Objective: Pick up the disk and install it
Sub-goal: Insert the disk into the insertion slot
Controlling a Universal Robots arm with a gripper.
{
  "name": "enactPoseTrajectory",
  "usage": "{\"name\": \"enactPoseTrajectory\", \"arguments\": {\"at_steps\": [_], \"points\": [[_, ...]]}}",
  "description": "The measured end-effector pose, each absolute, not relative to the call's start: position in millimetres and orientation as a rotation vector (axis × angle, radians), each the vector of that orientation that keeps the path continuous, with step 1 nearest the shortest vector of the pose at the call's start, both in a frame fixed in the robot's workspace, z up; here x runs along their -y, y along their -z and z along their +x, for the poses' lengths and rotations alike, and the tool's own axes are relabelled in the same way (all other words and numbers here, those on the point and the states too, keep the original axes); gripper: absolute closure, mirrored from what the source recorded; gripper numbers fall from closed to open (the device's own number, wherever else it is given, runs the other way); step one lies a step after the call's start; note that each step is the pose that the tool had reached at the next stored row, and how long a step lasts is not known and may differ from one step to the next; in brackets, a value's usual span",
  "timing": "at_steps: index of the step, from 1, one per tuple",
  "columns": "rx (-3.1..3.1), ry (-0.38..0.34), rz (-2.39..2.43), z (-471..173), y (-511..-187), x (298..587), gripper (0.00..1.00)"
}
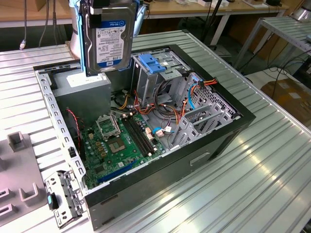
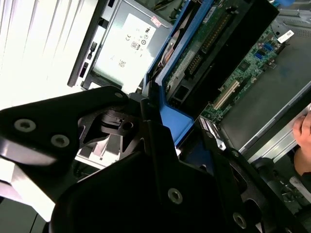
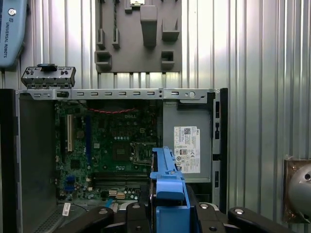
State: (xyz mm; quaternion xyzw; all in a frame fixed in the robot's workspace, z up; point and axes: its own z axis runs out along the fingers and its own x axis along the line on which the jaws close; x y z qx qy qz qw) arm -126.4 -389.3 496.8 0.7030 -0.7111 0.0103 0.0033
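Note:
The disk (image 1: 109,41) hangs upright above the back of the open computer case (image 1: 194,160), its white label with the blue band facing the exterior view. Blue carrier rails run along its sides. My gripper (image 1: 114,6) is shut on the disk from above, at the top edge of the exterior view. In the first wrist view the blue rail (image 3: 167,187) stands between my black fingers (image 3: 214,218), over the power-supply box. In the second wrist view the disk's green circuit-board underside (image 2: 214,39) shows beyond the gripper (image 2: 160,131).
Inside the case lie the green motherboard (image 1: 121,141), the grey power-supply box with a white sticker (image 1: 82,82) and a drive cage with a light-blue latch plate (image 1: 153,63) and loose cables. A grey fixture plate (image 1: 19,179) and a metal bracket (image 1: 63,196) sit at the exterior view's left.

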Motion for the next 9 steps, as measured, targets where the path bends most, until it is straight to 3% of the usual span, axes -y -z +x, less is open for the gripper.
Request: {"name": "enactPoseTrajectory", "arguments": {"at_steps": [9], "points": [[2.229, -0.032, 2.204, -126.4, -496.8, 396.8, 0.63]]}}
